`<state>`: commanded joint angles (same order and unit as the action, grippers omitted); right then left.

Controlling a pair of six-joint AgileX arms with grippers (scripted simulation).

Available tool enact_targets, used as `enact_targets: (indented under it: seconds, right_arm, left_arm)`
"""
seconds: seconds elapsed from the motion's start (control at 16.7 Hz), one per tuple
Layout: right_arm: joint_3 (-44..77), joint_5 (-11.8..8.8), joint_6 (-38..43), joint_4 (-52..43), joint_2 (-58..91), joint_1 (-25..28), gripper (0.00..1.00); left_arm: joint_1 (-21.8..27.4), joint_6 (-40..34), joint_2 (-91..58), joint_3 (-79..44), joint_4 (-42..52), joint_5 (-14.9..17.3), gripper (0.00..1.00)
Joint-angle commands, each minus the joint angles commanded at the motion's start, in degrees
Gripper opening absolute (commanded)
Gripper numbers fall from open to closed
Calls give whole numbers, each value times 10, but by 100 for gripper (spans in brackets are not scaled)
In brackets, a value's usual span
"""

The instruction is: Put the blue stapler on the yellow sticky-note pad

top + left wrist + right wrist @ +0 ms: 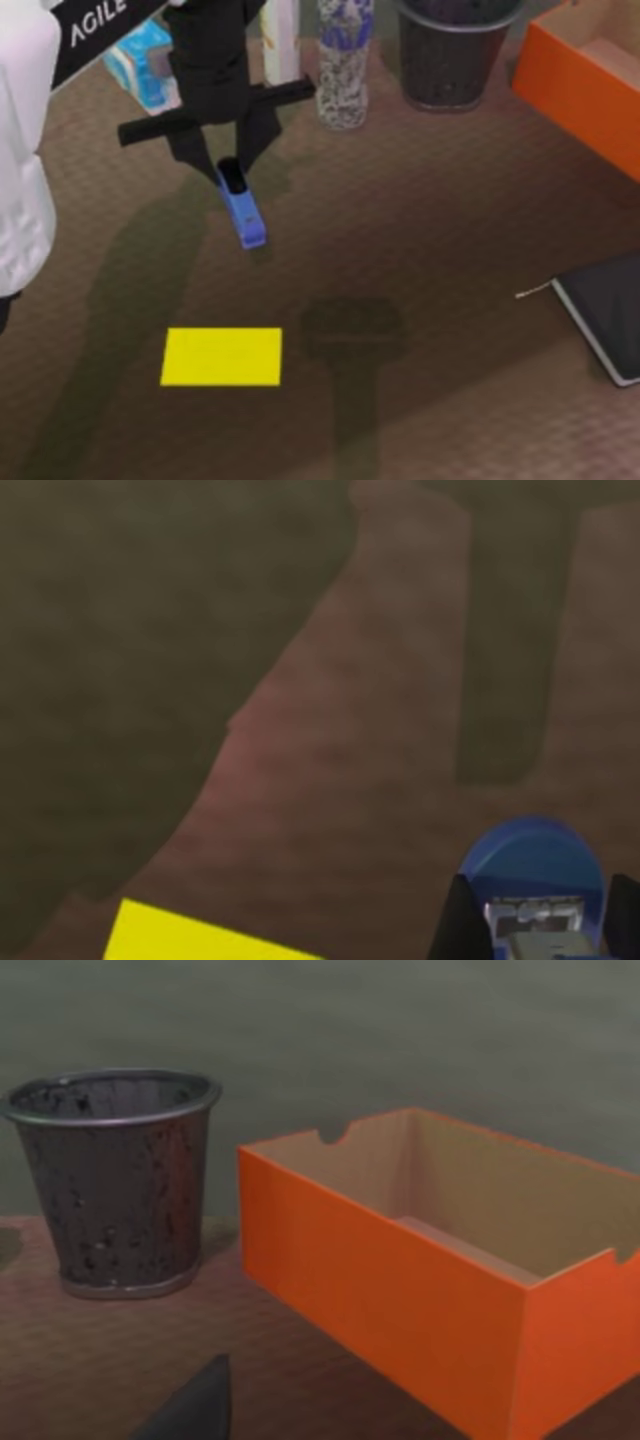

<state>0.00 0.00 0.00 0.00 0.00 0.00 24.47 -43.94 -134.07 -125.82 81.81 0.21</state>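
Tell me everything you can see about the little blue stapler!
The blue stapler is small, narrow and shiny like plastic, with a black end and a rounded blue tip. The left wrist view shows metal inside. The left tool pinches its black end between two dark fingers. It sits up-table from the yellow sticky-note pad, not on it.

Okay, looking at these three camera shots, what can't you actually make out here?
- Blue stapler: its black end is hidden between the left gripper fingers in the top view; cut off by the edge in the left wrist view.
- Yellow sticky-note pad: only a corner there.
- Right gripper: just one dark fingertip shows.
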Motion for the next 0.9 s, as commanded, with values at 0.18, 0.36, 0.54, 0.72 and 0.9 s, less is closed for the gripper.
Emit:
enact_targets:
  seconds: [0.18, 0.36, 0.54, 0.72, 0.9]
  right_arm:
    - [0, 0, 0, 0, 0, 0, 100]
    - [0, 0, 0, 0, 0, 0, 100]
    - [0, 0, 0, 0, 0, 0, 100]
    - [0, 0, 0, 0, 0, 0, 100]
    - [0, 0, 0, 0, 0, 0, 100]
  left_arm:
    - [0, 0, 2, -6, 5, 0, 0]
    - [5, 8, 1, -3, 3, 0, 0]
    - [14, 60, 12, 14, -3, 0, 0]
    - [30, 162, 36, 50, -15, 0, 0]
    - [50, 315, 66, 103, -30, 0, 0]
